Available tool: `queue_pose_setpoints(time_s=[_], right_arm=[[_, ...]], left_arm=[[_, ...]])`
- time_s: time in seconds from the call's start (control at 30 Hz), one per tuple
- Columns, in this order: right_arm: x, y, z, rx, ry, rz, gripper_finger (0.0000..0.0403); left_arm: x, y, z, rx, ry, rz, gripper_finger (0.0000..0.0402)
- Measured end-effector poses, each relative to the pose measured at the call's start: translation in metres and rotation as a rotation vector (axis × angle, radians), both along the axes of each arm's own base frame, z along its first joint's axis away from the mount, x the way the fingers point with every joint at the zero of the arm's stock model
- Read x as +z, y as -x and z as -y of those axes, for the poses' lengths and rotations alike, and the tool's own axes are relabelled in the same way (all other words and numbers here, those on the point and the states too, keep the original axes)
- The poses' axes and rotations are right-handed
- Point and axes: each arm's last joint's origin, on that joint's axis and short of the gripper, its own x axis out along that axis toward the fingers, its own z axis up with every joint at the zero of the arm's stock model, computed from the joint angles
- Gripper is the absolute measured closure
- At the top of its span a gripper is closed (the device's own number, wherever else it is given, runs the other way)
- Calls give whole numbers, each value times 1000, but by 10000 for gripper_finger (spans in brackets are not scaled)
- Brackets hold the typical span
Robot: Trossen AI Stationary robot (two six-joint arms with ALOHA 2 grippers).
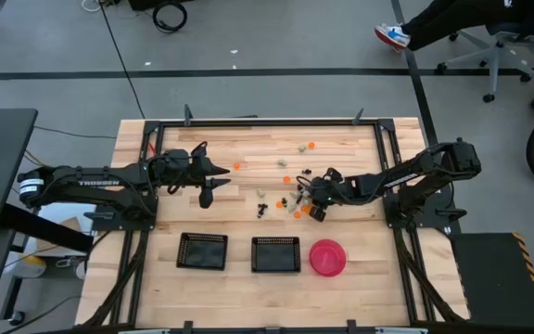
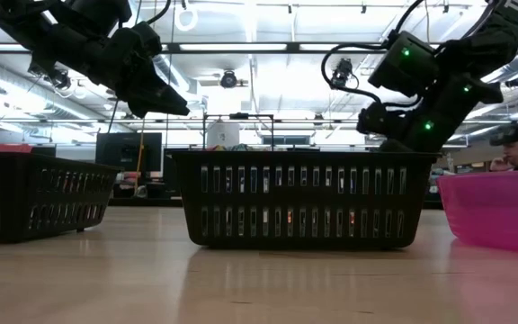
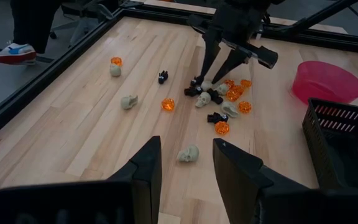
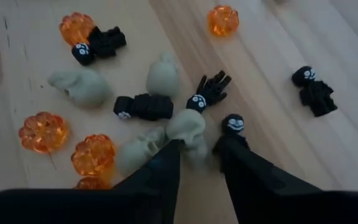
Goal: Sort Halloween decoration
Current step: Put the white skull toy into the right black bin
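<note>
High view: right gripper (image 1: 310, 198) down in the main cluster of Halloween trinkets (image 1: 286, 193), which lies on the wooden surface (image 1: 248, 153) beyond the middle mesh tray (image 1: 275, 253) and the pink bowl (image 1: 327, 257). Too small here to read the finger gap. A few strays farther from the trays, among them an orange piece (image 1: 311, 146) and a pale one beside it. Left gripper (image 1: 219, 182) raised beyond the left mesh tray (image 1: 202, 250), well apart from the cluster, fingers spread and empty.

Low view: trinkets mostly hidden behind the middle mesh tray (image 2: 299, 198), bits of orange showing through its slots. Both arms visible only as dark bulk above it; pink bowl (image 2: 502, 211) cut off at the edge.

Left wrist view: own fingers (image 3: 149, 171) parted, nothing between them, one pale skull (image 3: 188, 154) lying on the surface just ahead. Right gripper (image 3: 207, 78) planted in the heap of orange pumpkins, black figures and skulls, just beside the pink bowl (image 3: 325, 81).

Right wrist view: right gripper (image 4: 197, 146) partly open, fingertips touching a pale skull (image 4: 188, 126) on one side and a black skeleton figure (image 4: 232, 127) on the other; unclear whether either is truly gripped. Orange pumpkins (image 4: 92, 155) and more black figures (image 4: 145, 106) crowded around, lower ones cut off by the fingers.
</note>
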Motion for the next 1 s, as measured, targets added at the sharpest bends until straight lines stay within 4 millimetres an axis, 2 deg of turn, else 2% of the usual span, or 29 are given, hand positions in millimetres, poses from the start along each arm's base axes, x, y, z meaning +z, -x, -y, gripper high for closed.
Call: queue_pose_setpoints(time_s=[0.37, 0.47, 0.6, 0.73, 1.0], right_arm=[[6, -7, 2, 25, 28, 89, 218], [1, -8, 2, 23, 33, 64, 208], [-12, -12, 3, 23, 60, 28, 207], [-18, -15, 3, 17, 79, 24, 213], [-14, -10, 2, 36, 44, -8, 215]], left_arm=[[0, 0, 0, 0, 0, 0, 285], [0, 0, 0, 0, 0, 0, 285], [0, 0, 0, 0, 1, -3, 285], [-1, 0, 0, 0, 3, -9, 285], [-1, 1, 0, 0, 3, -14, 285]])
